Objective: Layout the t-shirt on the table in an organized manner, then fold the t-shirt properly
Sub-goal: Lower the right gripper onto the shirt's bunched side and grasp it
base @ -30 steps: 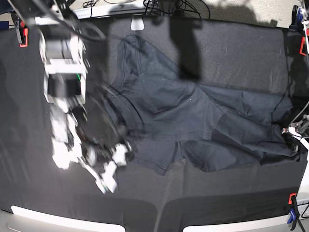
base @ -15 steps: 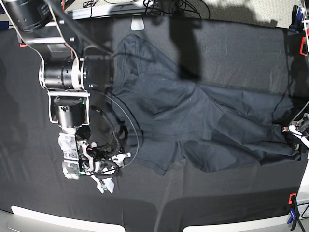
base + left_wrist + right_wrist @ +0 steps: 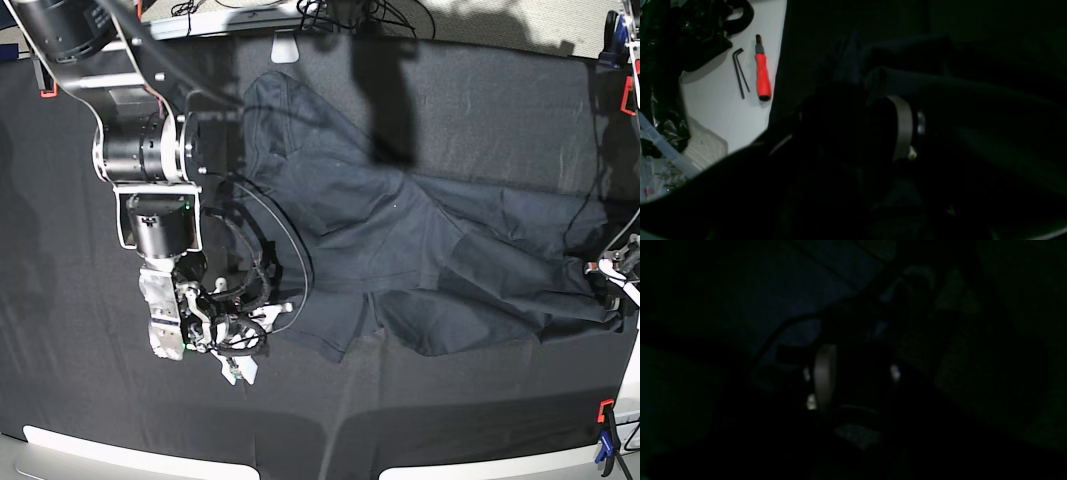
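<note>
Black-and-white, the right gripper (image 3: 257,342), lower left in the base view, has shifted right towards the t-shirt, its fingers apart, its arm reaching down from the upper left. Beyond, the dark slate-blue cotton t-shirt (image 3: 370,225) sprawls rumpled from upper left to right edge, where the left gripper (image 3: 853,133) stands part open.

Table (image 3: 480,410) under black creased cloth (image 3: 500,110)
</note>
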